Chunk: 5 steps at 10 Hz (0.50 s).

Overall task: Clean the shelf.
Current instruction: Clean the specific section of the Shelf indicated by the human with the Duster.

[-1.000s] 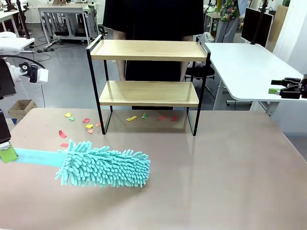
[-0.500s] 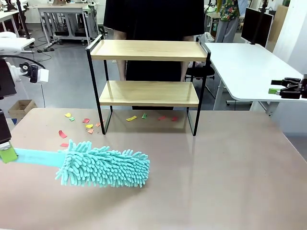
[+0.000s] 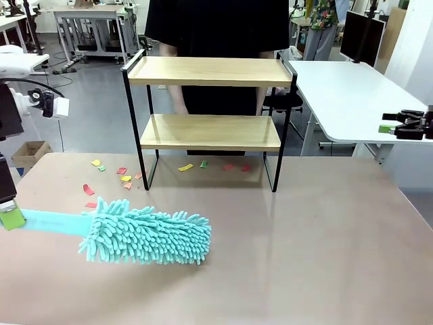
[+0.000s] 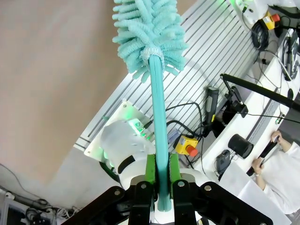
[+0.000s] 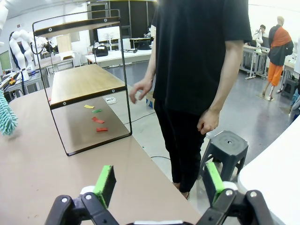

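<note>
The shelf (image 3: pixel 210 132) is standing midway along the tabletop's (image 3: pixel 304 257) far edge, both boards looking bare. Coloured paper scraps (image 3: pixel 125 177) are lying beneath it and toward the far-left corner. At the left edge the left gripper (image 4: pixel 161 176) is clamping the handle of the teal duster (image 3: pixel 145 240), whose head is resting short of the shelf, so wiping seems not yet begun. The right gripper (image 5: pixel 159 180) is hanging beyond the right edge, jaws apart. A person (image 5: pixel 197 70) is standing behind the shelf.

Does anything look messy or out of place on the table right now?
Yes: small coloured paper scraps lie scattered on the table under and left of the shelf. The left gripper holds the duster nearby.
</note>
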Motion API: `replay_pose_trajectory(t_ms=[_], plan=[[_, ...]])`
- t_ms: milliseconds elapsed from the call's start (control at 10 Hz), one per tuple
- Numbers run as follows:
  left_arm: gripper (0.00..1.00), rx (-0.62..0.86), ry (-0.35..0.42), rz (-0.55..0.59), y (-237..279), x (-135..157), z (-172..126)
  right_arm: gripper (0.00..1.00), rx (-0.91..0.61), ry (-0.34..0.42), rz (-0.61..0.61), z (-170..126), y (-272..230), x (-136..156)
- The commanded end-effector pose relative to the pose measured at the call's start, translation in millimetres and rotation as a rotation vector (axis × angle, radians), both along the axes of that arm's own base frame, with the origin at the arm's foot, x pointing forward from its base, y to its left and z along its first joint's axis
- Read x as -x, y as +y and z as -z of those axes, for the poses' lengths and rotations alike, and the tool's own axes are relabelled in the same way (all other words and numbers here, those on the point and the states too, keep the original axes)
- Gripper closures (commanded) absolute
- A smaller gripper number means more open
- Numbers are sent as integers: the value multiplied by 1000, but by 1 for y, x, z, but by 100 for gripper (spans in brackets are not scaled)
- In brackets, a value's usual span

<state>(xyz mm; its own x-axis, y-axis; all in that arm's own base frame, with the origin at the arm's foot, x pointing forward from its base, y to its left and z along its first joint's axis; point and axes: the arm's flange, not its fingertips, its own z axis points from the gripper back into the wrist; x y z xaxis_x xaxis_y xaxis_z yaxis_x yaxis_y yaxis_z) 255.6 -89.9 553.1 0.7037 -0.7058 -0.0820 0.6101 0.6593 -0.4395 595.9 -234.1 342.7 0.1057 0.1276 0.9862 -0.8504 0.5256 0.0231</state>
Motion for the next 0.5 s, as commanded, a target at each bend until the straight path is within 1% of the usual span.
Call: replay_pose_trajectory(t_ms=[0,400], plan=[[86,7,2,0,0,2,-2,0,2,-4,-3,-3,2,-1],[86,7,2,0,0,2,-2,0,2,-4,-3,-3,2,-1]])
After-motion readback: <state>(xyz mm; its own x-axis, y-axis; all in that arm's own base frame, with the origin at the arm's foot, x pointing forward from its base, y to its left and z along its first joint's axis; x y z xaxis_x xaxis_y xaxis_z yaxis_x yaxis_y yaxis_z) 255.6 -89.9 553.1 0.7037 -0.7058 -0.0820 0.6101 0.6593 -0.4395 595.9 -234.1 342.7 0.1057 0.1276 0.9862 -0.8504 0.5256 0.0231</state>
